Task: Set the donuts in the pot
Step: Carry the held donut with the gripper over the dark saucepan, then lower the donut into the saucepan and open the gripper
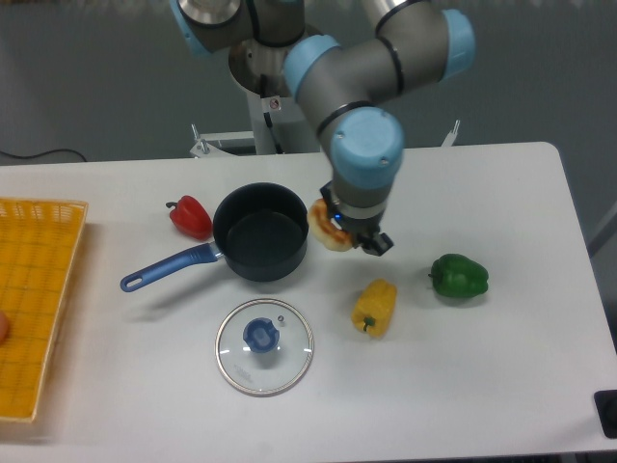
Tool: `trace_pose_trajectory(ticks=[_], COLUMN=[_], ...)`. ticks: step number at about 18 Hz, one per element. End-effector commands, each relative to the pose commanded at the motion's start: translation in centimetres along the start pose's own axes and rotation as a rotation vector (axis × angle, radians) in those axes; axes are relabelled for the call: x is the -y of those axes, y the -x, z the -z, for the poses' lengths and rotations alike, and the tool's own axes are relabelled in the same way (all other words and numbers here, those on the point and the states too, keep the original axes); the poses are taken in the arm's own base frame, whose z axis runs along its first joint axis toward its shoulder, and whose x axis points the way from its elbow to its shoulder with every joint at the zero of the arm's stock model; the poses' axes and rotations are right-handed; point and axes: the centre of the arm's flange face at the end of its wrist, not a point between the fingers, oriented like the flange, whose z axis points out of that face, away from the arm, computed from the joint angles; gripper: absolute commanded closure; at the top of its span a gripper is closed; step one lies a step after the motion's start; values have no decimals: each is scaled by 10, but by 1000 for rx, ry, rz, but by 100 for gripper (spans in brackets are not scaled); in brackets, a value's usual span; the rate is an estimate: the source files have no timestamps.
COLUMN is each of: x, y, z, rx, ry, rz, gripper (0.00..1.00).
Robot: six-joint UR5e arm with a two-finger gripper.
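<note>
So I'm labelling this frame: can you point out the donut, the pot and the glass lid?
donut [326,230], fixed camera, visible left edge beside the hand.
pot [260,241], fixed camera, dark inside bottom.
glass lid [261,335], fixed camera, blue knob at centre.

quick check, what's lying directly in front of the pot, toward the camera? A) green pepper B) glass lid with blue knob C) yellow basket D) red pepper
B: the glass lid with its blue knob lies flat on the table just in front of the pot, while the red pepper sits on the pot's far left side, the green pepper is off to the right and the yellow basket is at the left edge.
</note>
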Motion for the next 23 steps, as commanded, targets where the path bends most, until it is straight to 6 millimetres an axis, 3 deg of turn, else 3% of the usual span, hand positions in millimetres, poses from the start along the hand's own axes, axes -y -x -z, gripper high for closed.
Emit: trace_pose_trajectory(ticks=[5, 10, 13, 16, 23], x=[42, 57, 61, 69, 79], y=[-44, -75, -82, -96, -102], z=[-16, -23, -26, -43, -44], rx=[0, -4, 17, 9, 11], ry=[74, 92, 145, 185, 179], rz=[-25, -40, -54, -42, -31], gripper=[67, 66, 65, 60, 52])
